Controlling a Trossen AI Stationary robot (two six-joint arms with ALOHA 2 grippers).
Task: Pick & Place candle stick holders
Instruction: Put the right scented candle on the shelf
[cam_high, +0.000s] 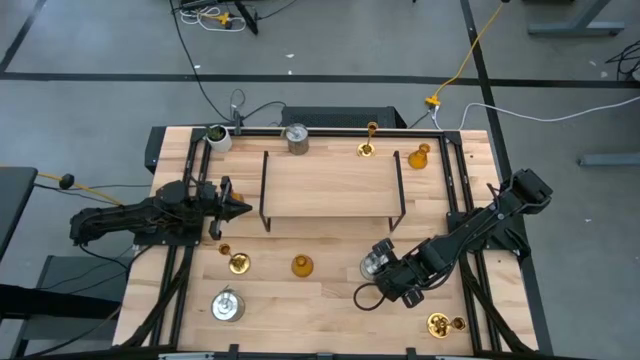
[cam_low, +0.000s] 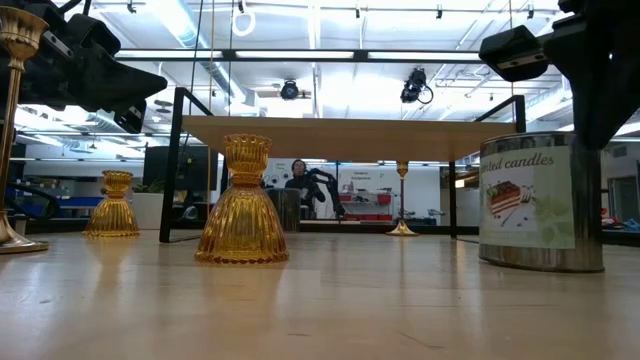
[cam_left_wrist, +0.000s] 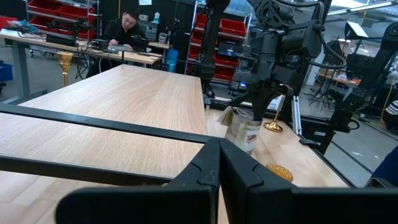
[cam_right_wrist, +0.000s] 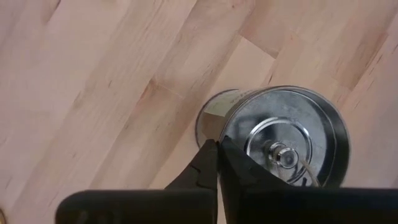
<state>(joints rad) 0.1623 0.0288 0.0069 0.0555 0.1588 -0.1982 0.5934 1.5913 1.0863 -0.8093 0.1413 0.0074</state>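
right gripper (cam_high: 378, 270) pinched on the silver can's (cam_high: 373, 263) rim
left gripper (cam_high: 240, 208) closed, empty, beside the rack (cam_high: 330, 185); bare wood around the can.

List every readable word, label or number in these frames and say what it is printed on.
"...ted candles": on the paper label of the silver can-shaped holder in the low view; the first word's start is cut off by the can's curve.
A cake picture sits below those words; the small print beside it is too blurred to read.
Red bins and shelves in the room beyond: no readable text.
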